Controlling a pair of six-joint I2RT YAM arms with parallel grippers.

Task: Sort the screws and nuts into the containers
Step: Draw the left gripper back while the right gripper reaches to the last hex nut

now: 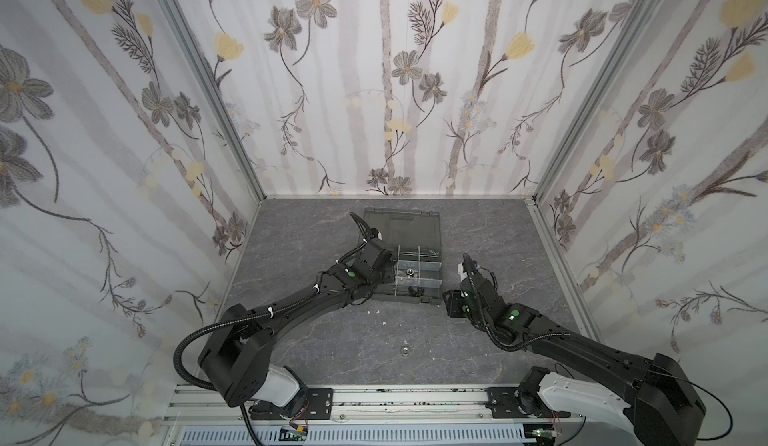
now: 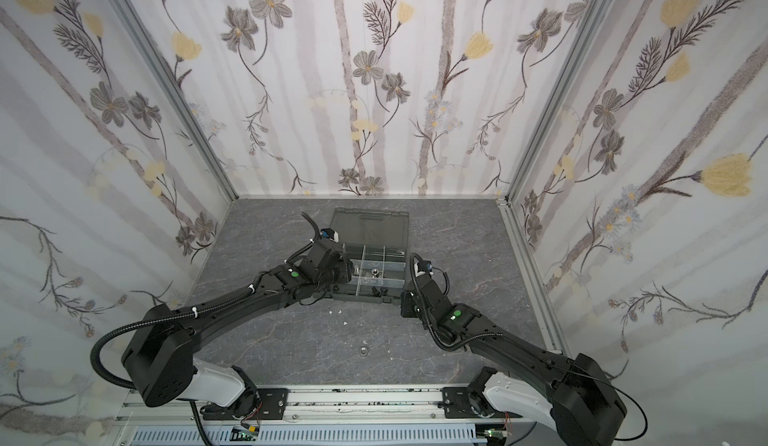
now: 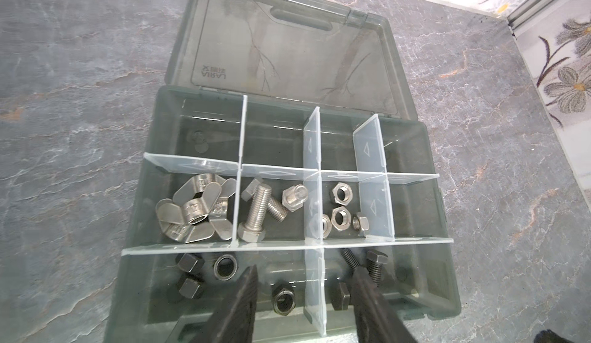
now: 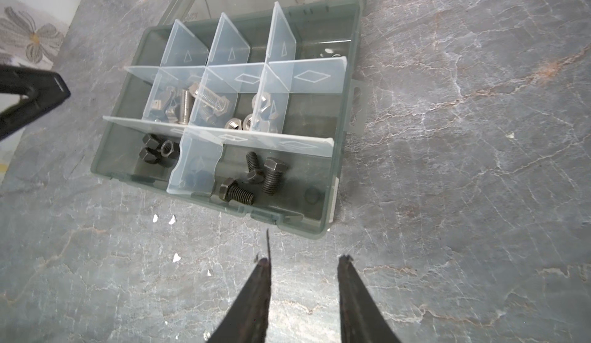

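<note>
Case [image 3: 428, 210] sat right under my left gripper [image 3: 304, 268] on the left wrist cam: jaws spread, empty, black nut [image 3: 283, 296] between them, black screws [image 3: 376, 263] beside. Right wrist: right gripper [image 4: 304, 258] spread, empty, case just ahead. In both top views a silver nut [image 1: 404, 350] lay loose behind my grippers.

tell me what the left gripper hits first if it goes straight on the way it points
Likely the pale divider that the left gripper straddles, or the black nut beside it; depth is unclear.

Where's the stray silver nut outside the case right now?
In both top views the silver nut lies on the table, centred between the arms, nearer the camera than the white flecks and the case.
</note>
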